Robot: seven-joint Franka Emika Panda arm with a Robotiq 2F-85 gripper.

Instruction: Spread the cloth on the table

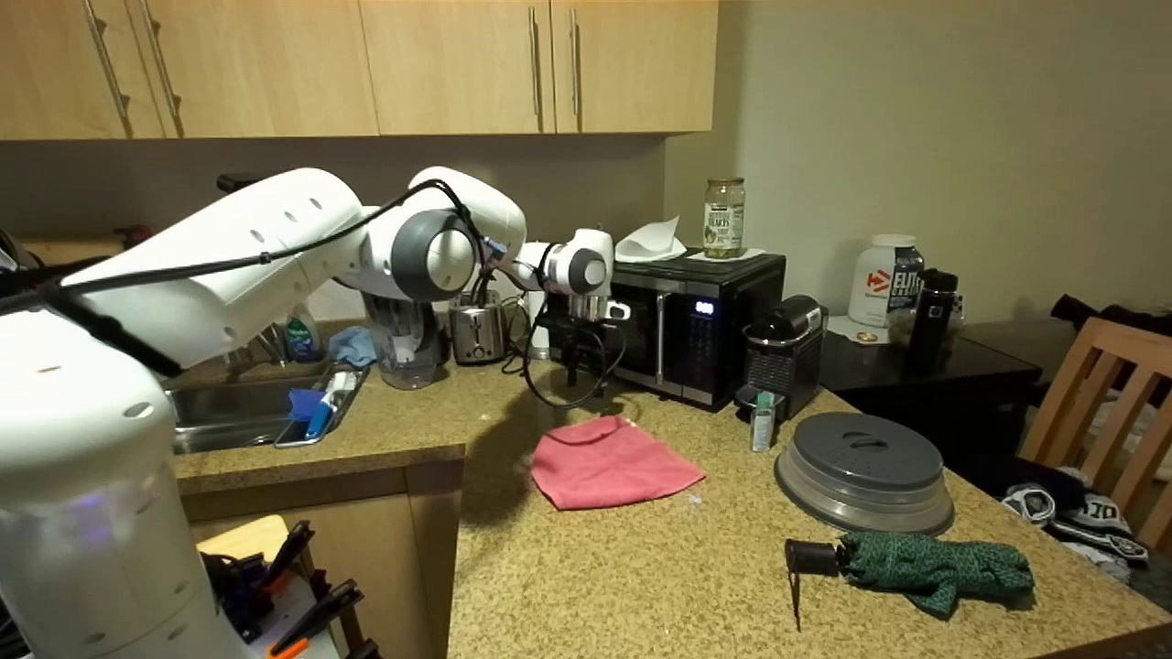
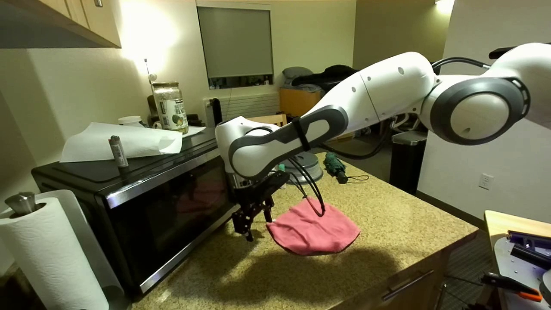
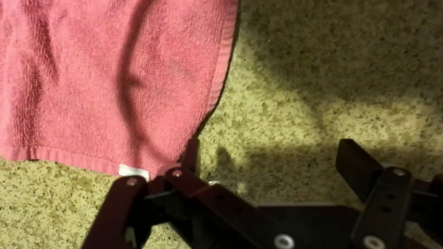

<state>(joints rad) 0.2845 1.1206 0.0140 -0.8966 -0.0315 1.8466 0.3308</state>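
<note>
Kitchen corner: wood cupboards (image 1: 540,66) above an L-shaped tan speckled table (image 1: 595,586). L to R, in an exterior view: white robot arm (image 1: 233,229) extended from L; metal sink (image 1: 224,416), dish soap bottle (image 1: 301,337) behind, blue rag (image 1: 352,347) just beside; clear jug (image 1: 407,355); toaster (image 1: 478,331).

End effector (image 3: 270,150) approx. mid-scene, above table, betw. black microwave (image 1: 700,343) & pink-red cloth (image 1: 613,469). Jaws wide apart, holding nothing, table surface visible betw. them. Wrist view: L finger (image 3: 191,155) overlaps tagged corner of cloth; whether touching, can't tell.

Cloth lies on table in front of microwave, mostly spread, a few soft creases, white tag (image 3: 133,171) at one corner, curved shadow across it.

Microwave display lit; white paper (image 1: 650,243) & labelled jar (image 1: 724,220) on top. Coffee maker (image 1: 786,355) just R of it, small green-capped bottle (image 1: 762,425) in front. Grey dome cover (image 1: 865,469), rim down, further R; folded dk green umbrella (image 1: 938,563) near it, black handle pointing L. Beyond table, R: black cabinet (image 1: 987,357) w/ white tub (image 1: 884,279) & black bottle (image 1: 935,308) on it, tub label partly reads ELITE; wood chair (image 1: 1134,348) at far R.
</note>
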